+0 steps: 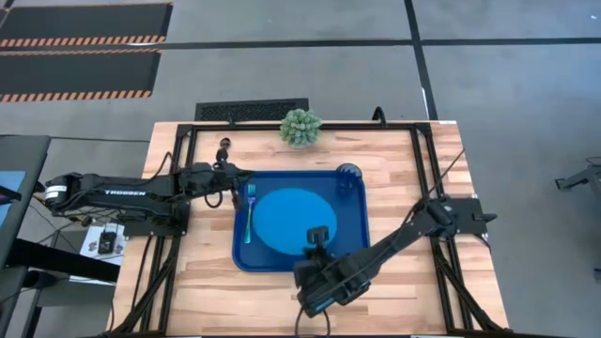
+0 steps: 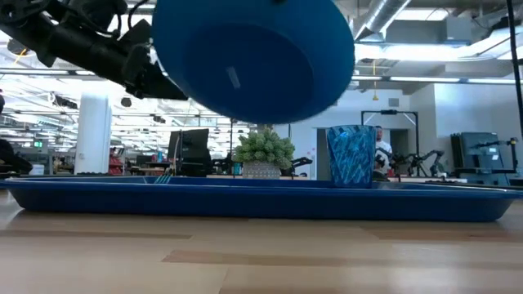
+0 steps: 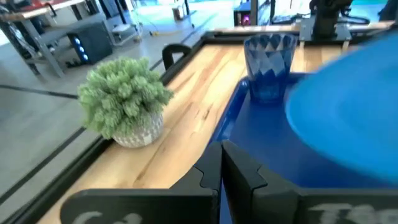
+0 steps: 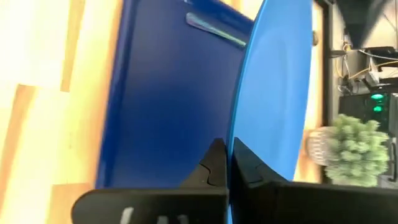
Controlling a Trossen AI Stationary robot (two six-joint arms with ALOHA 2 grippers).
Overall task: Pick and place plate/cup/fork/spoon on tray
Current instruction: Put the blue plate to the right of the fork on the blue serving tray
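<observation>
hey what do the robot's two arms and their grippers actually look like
Both arms are dark, nearly black, built from slim jointed segments. The left arm carries white TROSSEN lettering along its side and a pale band at its elbow. The right arm shows no lettering here. Black cables trail from both bases. The left gripper and right gripper have flat, angular matte-black fingers.

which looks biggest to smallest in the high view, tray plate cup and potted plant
1. tray
2. plate
3. potted plant
4. cup, which looks smallest, though seen from straight above only its rim shows
</observation>
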